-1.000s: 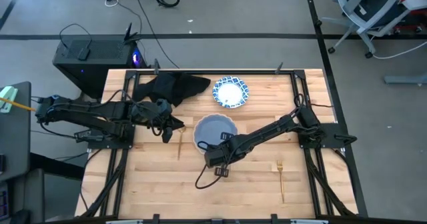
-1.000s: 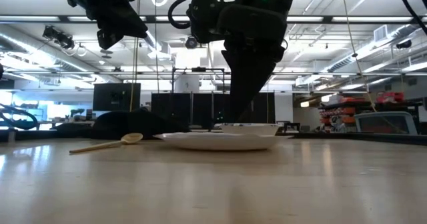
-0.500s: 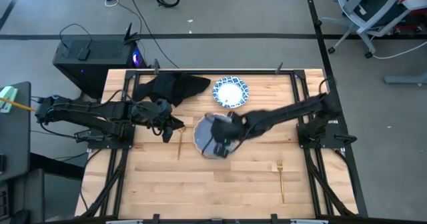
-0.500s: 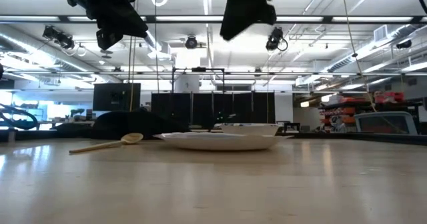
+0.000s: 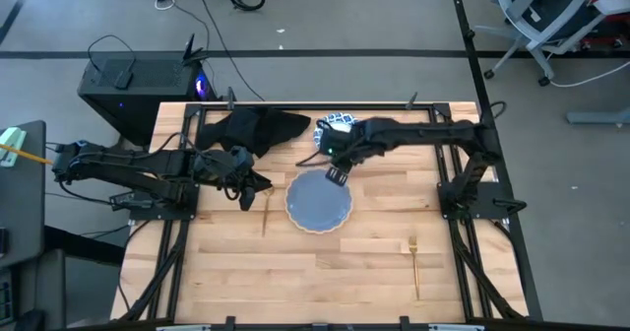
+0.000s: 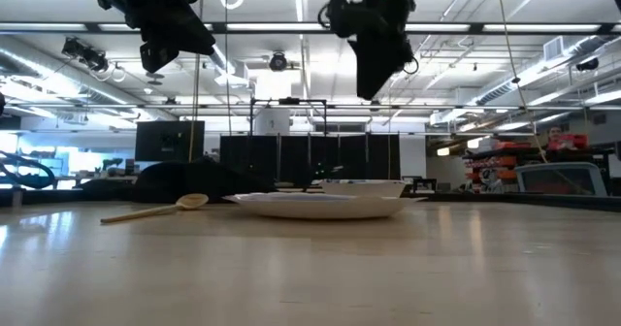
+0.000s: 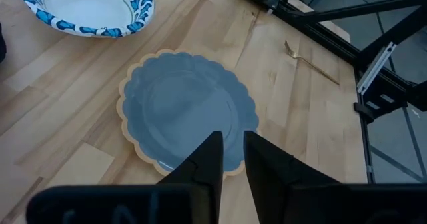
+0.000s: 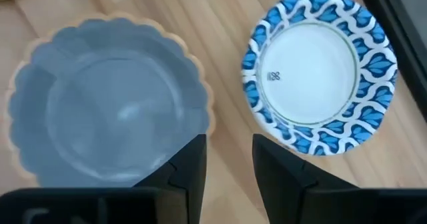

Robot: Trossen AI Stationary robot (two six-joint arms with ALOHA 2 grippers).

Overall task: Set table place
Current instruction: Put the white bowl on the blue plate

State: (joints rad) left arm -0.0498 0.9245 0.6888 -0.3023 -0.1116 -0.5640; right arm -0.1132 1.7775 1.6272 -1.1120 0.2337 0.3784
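The blue-grey plate [image 5: 318, 201] lies flat at the middle of the table [image 5: 374, 282]. The blue-and-white dish [image 8: 320, 71] stands just beyond it, toward the far edge. My right gripper [image 5: 336, 174] hovers high, open and empty, over the gap between plate and dish. My left gripper [image 5: 248, 187] waits left of the plate, raised above the table, its fingers narrowly apart and empty. The gold spoon [image 5: 266, 211] lies left of the plate and the gold fork [image 5: 414, 262] at the near right. The black napkin [image 5: 251, 129] lies crumpled at the far left.
Black rails [image 5: 295, 105] edge the table. Both arm bases [image 5: 472, 198] stand at its left and right sides. A black box [image 5: 138, 80] and cables sit on the floor beyond the far left corner. Bare wood lies along the near edge.
My right gripper has risen from low at the plate's near left rim and swung toward the far edge, ending high over the gap between the plate and the patterned dish. The plate lies where it was.
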